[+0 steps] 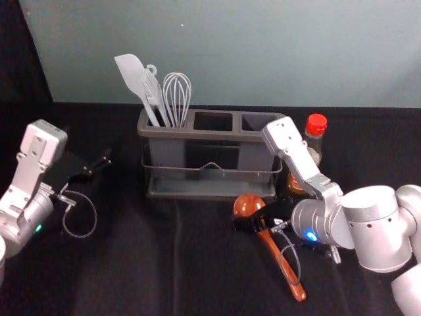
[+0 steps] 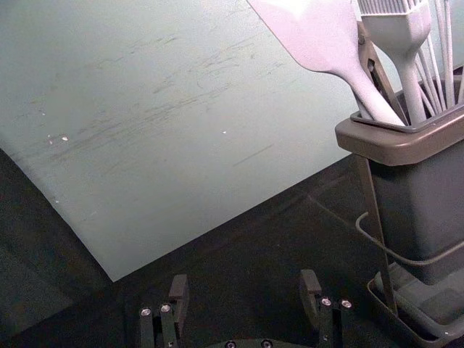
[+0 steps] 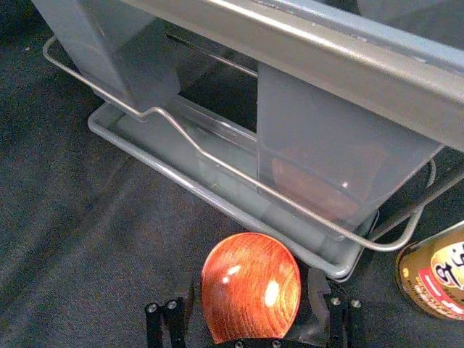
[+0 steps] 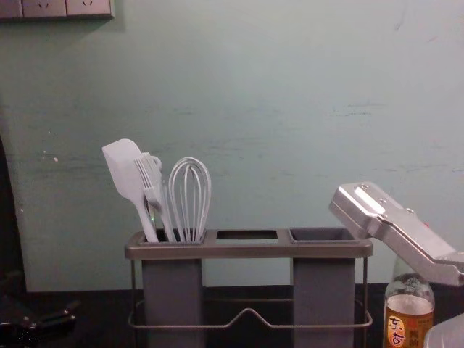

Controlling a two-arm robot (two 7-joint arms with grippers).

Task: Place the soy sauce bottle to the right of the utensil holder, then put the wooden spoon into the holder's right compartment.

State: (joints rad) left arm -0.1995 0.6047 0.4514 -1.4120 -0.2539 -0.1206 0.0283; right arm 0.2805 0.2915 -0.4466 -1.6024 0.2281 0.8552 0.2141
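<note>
The right end effector [image 1: 252, 216] was wide apart around the spoon [image 1: 246, 203]; the left end effector [image 1: 99, 164], apart too, was left of the holder [image 1: 214, 136].

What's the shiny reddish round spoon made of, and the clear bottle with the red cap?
The reddish spoon looks like glossy, maybe varnished wood: streaky grain shows and light gleams on its bowl. The clear bottle seems smooth, glass or perhaps plastic, because its shoulder lets you see inside. Its round red cap looks like smooth plastic, evenly coloured.
</note>
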